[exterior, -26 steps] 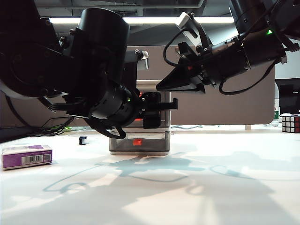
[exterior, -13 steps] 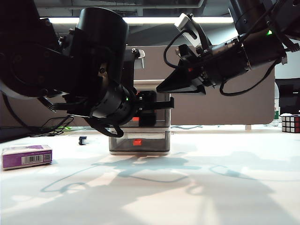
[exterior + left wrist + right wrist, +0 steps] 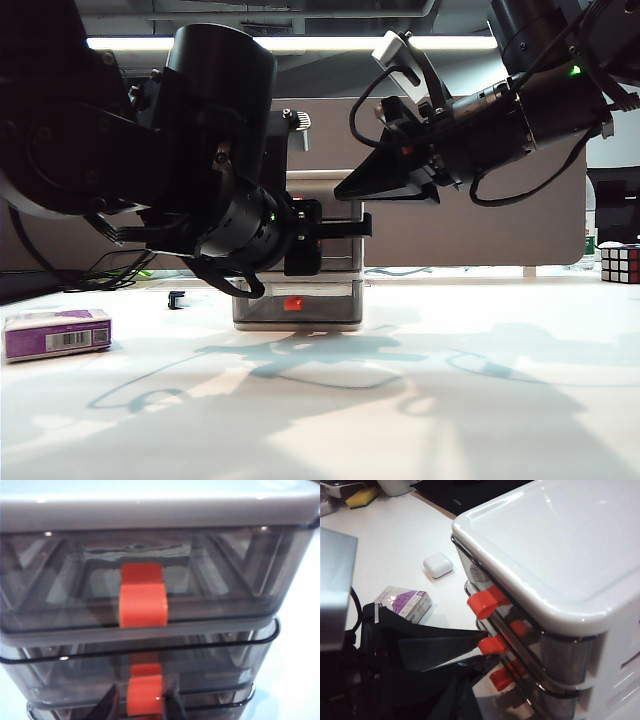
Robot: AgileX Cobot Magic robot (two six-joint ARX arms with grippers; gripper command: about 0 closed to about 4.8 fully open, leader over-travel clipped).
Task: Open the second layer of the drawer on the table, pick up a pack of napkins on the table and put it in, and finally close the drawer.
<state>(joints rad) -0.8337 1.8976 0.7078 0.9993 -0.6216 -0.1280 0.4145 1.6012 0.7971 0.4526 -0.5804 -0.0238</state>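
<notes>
The drawer stands mid-table, grey-framed, with three smoky tiers and red handles. In the left wrist view the second layer sits under the top tier. Its red handle lies between the dark fingers of my left gripper, which are still closing around it. The right wrist view shows those same fingers at the middle handle. My right gripper hovers near the drawer's top tier; its jaws are too dark to read. The purple pack of napkins lies flat on the table, far left.
A white rounded case lies beyond the napkin pack. A Rubik's cube sits at the table's right edge. A small black object lies left of the drawer. A yellow sponge is at the back.
The left gripper's fingers have closed in on the middle tier's red handle. Both arms have stayed almost where they were, and the drawer is still pushed in.
</notes>
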